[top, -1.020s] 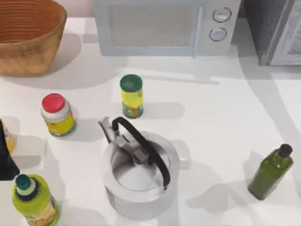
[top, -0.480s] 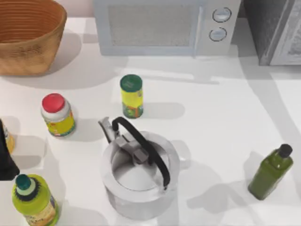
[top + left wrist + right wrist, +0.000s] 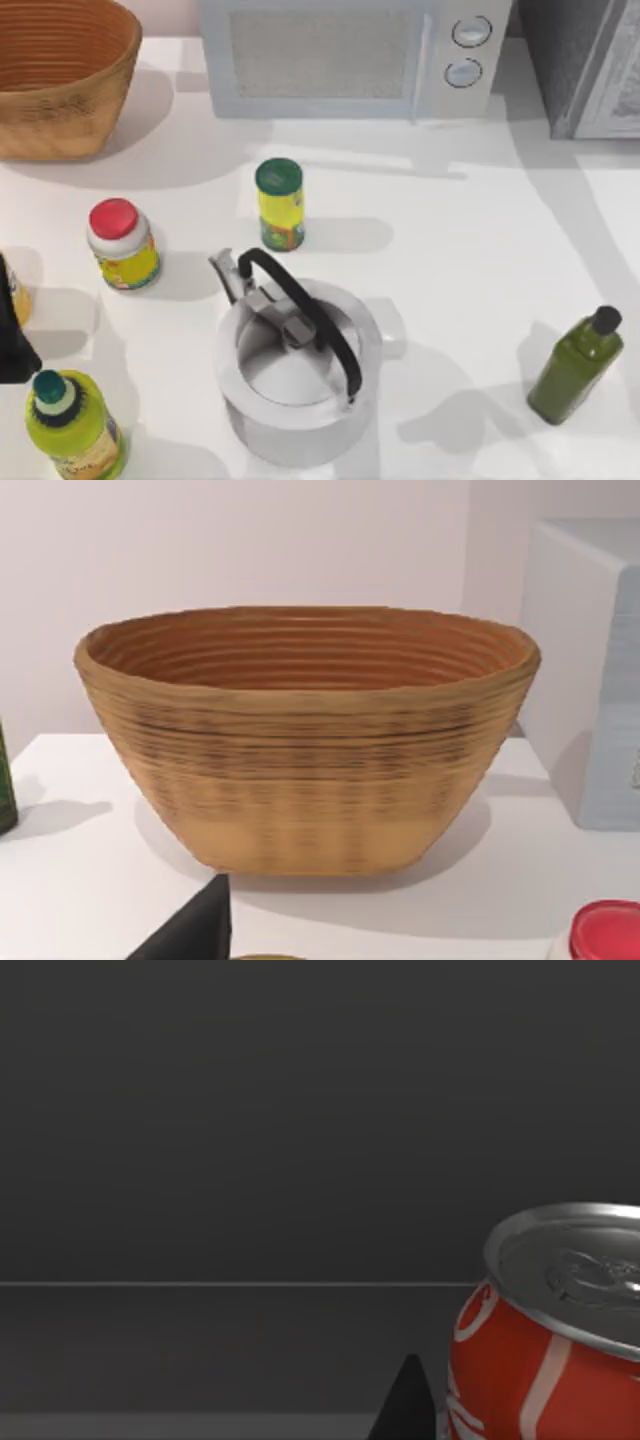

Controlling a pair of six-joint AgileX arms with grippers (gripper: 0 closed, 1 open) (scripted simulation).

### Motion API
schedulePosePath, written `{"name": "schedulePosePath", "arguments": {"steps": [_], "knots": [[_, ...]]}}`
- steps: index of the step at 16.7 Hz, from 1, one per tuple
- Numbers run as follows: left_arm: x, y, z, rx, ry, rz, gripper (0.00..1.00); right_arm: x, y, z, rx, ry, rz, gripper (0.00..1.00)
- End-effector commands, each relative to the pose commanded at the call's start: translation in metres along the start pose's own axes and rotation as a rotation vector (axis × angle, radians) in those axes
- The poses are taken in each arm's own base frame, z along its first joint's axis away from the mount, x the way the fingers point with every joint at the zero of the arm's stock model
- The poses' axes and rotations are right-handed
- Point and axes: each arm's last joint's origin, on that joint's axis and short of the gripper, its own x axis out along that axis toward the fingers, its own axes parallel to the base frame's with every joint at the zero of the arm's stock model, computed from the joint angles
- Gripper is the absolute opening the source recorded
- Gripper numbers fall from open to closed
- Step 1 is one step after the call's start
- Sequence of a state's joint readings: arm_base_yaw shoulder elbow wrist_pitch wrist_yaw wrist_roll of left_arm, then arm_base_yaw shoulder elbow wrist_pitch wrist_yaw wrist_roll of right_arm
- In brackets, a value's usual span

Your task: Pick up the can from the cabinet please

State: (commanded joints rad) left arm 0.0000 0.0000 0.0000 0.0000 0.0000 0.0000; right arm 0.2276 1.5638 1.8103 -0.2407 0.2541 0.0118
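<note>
Table layout around the kettle [image 3: 297,372]

The kettle stands near the front middle of the table [image 3: 480,260]. Behind it is a can [image 3: 279,204], and further behind is the microwave [image 3: 350,55]. To the kettle's left is a jar [image 3: 121,244], front-left a bottle [image 3: 72,426], far back-left the basket [image 3: 62,75]. To its right is another bottle [image 3: 577,365]; far back-right the cabinet [image 3: 585,65].

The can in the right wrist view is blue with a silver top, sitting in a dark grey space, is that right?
Not quite. The can is red with white markings, not blue, as the right wrist view shows. The rest holds: its top is silver and it sits in a dark grey space.
</note>
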Motion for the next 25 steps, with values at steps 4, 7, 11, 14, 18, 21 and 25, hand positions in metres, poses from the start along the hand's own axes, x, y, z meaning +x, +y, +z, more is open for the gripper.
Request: {"name": "schedulePosePath", "arguments": {"steps": [4, 7, 11, 14, 18, 21, 25], "knots": [[0.000, 0.000, 0.000, 0.000, 0.000, 0.000, 1.00, -0.007, 0.003, 0.004, 0.001, -0.001, 0.003, 0.00], [0.000, 0.000, 0.000, 0.000, 0.000, 0.000, 1.00, -0.045, 0.011, 0.023, 0.000, -0.001, 0.002, 0.00], [0.000, 0.000, 0.000, 0.000, 0.000, 0.000, 1.00, -0.122, 0.012, 0.050, 0.000, 0.000, 0.001, 0.00], [0.000, 0.000, 0.000, 0.000, 0.000, 0.000, 1.00, -0.170, 0.003, 0.060, 0.000, 0.001, 0.001, 0.00], [0.000, 0.000, 0.000, 0.000, 0.000, 0.000, 1.00, -0.180, 0.000, 0.062, 0.001, -0.001, 0.001, 0.00], [0.000, 0.000, 0.000, 0.000, 0.000, 0.000, 1.00, -0.179, -0.001, 0.061, 0.003, -0.001, -0.001, 0.00], [0.000, 0.000, 0.000, 0.000, 0.000, 0.000, 1.00, -0.188, -0.013, 0.045, 0.004, -0.007, 0.000, 0.00]]}}
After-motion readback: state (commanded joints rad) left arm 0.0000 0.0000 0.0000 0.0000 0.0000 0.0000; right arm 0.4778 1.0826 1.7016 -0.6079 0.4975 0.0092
